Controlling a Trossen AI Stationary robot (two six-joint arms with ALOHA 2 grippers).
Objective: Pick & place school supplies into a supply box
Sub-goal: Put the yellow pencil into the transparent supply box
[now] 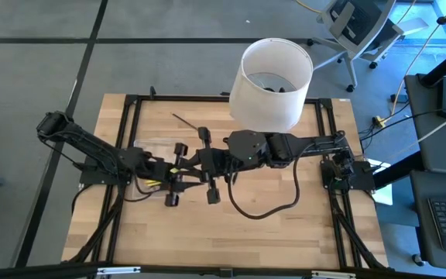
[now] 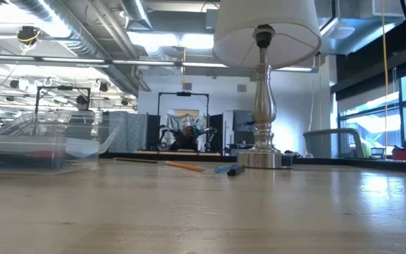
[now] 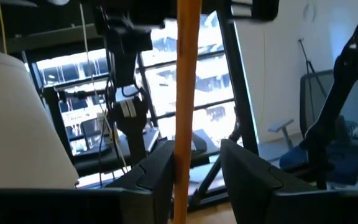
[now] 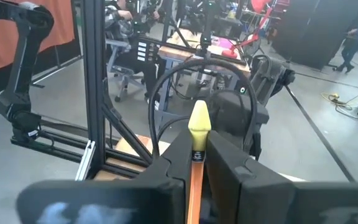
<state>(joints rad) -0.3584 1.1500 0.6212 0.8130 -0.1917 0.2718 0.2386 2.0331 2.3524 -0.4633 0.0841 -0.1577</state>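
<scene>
An orange pencil [image 4: 195, 177] stands pinched in both arms' jaws, yellow eraser end up.

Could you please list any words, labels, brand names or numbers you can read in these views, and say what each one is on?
None can be read: no legible text shows in any view.
Orange pencil in the right gripper: no visible print.
White lampshade: plain.
Clear supply box: no label seen.
</scene>
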